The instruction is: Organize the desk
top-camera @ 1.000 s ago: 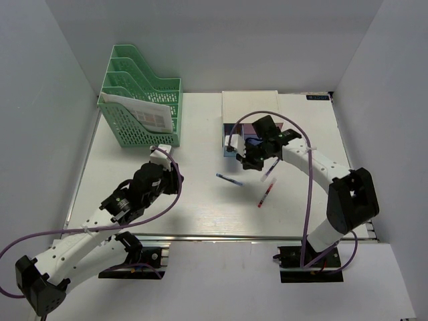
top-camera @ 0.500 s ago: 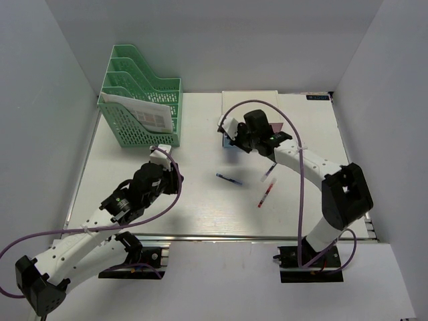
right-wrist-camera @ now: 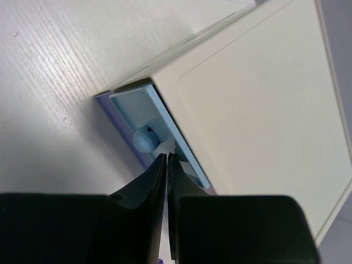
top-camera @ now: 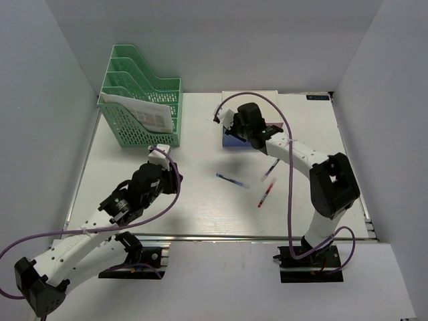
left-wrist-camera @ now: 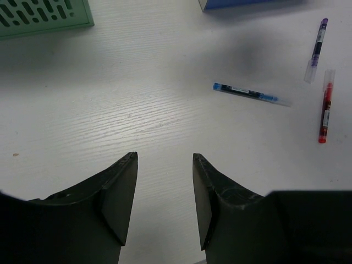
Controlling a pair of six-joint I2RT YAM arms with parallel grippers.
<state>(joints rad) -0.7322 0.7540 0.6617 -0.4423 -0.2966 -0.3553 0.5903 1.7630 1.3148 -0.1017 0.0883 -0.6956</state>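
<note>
The desk (top-camera: 200, 207) is a white tabletop between grey walls. Three pens lie on it right of centre: a blue pen (top-camera: 231, 179), a purple pen (top-camera: 270, 168) and a red pen (top-camera: 265, 194). My left gripper (top-camera: 172, 175) is open and empty, well above bare desk; its wrist view shows the blue pen (left-wrist-camera: 250, 94), the purple pen (left-wrist-camera: 316, 49) and the red pen (left-wrist-camera: 325, 107) ahead to the right. My right gripper (right-wrist-camera: 166, 157) is shut with nothing in it. Its tips are against the light blue drawer front (right-wrist-camera: 165, 126), beside the round knob (right-wrist-camera: 144, 138).
A white drawer box (top-camera: 251, 107) stands at the back centre, its drawer almost flush with the box. A green file rack (top-camera: 144, 100) holding papers stands at the back left. A metal rail (top-camera: 221, 236) runs along the front edge.
My right gripper has moved up and left from above the pens to the drawer box front. The drawer that stood pulled out is now pushed almost in. The left arm has barely moved.
</note>
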